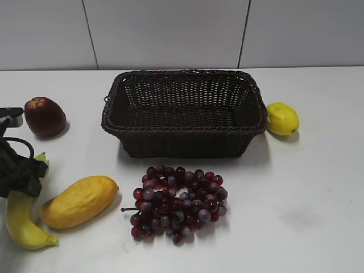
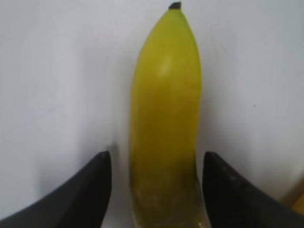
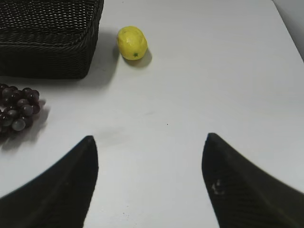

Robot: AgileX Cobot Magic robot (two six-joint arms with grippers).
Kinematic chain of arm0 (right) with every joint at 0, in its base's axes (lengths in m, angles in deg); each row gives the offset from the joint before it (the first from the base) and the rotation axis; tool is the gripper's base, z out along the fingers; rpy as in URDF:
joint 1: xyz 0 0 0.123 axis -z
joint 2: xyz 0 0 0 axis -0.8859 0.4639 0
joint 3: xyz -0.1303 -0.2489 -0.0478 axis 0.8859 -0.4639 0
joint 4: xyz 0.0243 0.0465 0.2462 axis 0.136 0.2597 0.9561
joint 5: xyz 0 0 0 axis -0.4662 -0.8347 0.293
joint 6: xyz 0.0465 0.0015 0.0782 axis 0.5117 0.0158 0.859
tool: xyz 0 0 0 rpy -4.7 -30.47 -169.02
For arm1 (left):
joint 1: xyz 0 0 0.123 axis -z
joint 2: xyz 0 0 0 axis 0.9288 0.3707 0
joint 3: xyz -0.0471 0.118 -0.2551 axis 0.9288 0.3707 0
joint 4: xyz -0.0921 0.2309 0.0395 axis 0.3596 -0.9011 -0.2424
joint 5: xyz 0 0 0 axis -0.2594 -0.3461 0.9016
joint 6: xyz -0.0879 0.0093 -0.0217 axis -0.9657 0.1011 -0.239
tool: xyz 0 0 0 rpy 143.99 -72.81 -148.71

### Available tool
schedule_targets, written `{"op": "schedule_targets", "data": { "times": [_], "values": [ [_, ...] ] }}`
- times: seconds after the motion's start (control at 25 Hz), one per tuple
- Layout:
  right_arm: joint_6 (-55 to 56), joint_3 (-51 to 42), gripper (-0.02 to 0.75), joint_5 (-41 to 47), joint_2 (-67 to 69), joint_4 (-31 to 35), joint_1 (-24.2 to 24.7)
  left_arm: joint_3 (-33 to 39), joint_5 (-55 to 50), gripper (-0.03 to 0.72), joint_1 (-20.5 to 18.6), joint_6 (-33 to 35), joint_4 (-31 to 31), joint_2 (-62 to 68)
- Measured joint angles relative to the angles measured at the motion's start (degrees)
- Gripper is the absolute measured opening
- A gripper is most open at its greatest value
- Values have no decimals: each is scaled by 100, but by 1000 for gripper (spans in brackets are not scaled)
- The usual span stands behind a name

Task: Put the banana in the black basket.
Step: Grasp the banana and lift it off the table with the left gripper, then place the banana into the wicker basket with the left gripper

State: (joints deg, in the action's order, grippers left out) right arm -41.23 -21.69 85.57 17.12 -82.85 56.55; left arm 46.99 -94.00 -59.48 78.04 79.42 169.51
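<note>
The banana (image 1: pixel 21 219) lies on the white table at the front left, to the left of the mango. In the left wrist view the banana (image 2: pixel 164 109) runs lengthwise between the jaws, its dark tip pointing away. My left gripper (image 1: pixel 25 173) (image 2: pixel 156 161) is open and straddles the banana, with a small gap on each side. The black basket (image 1: pixel 185 142) stands empty at the middle back; its corner shows in the right wrist view (image 3: pixel 47 42). My right gripper (image 3: pixel 149 142) is open and empty over bare table, and is out of the exterior view.
A plump yellow mango (image 1: pixel 79 200) lies right beside the banana. A bunch of dark red grapes (image 1: pixel 177 202) (image 3: pixel 16 111) lies in front of the basket. A lemon (image 1: pixel 282 118) (image 3: pixel 132 42) sits at the basket's right. A dark red fruit (image 1: pixel 44 116) sits at the back left.
</note>
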Motion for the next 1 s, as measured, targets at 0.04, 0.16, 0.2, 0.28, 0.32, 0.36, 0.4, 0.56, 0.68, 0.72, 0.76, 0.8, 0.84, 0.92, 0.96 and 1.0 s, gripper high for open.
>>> {"op": "schedule_targets", "data": {
  "times": [0.04,0.16,0.2,0.28,0.32,0.36,0.4,0.56,0.68,0.72,0.76,0.8,0.84,0.92,0.96,1.0],
  "values": [
    [0,0,519,0,0,0,0,0,5,591,0,0,13,39],
    [0,0,519,0,0,0,0,-5,27,591,0,0,62,168],
    [0,0,519,4,0,0,0,-5,27,591,0,0,77,201],
    [0,0,519,4,0,0,0,-5,22,591,0,0,83,213],
    [0,0,519,4,0,0,0,-5,22,589,0,0,89,213],
    [0,0,519,4,0,0,0,-5,22,581,0,0,103,213],
    [0,0,519,4,0,0,0,-5,22,562,0,0,103,213],
    [0,0,519,4,0,0,0,-5,-47,403,0,-4,103,213],
    [0,0,519,4,0,0,0,-10,-63,403,0,-4,103,213],
    [0,0,519,4,0,0,0,-10,-77,403,0,-4,103,213],
    [0,0,519,4,0,0,0,-22,-112,403,0,-4,103,213],
    [0,0,519,4,0,0,0,-42,-173,403,0,-4,88,207],
    [0,0,519,4,0,0,0,-73,-252,403,0,-4,43,194],
    [0,0,519,4,0,0,0,-207,-555,403,0,-4,-120,80],
    [0,0,519,4,0,0,0,-346,-722,403,0,-4,-239,21],
    [0,0,519,4,0,0,0,-529,-945,403,0,-4,-348,-46]
  ]
}}
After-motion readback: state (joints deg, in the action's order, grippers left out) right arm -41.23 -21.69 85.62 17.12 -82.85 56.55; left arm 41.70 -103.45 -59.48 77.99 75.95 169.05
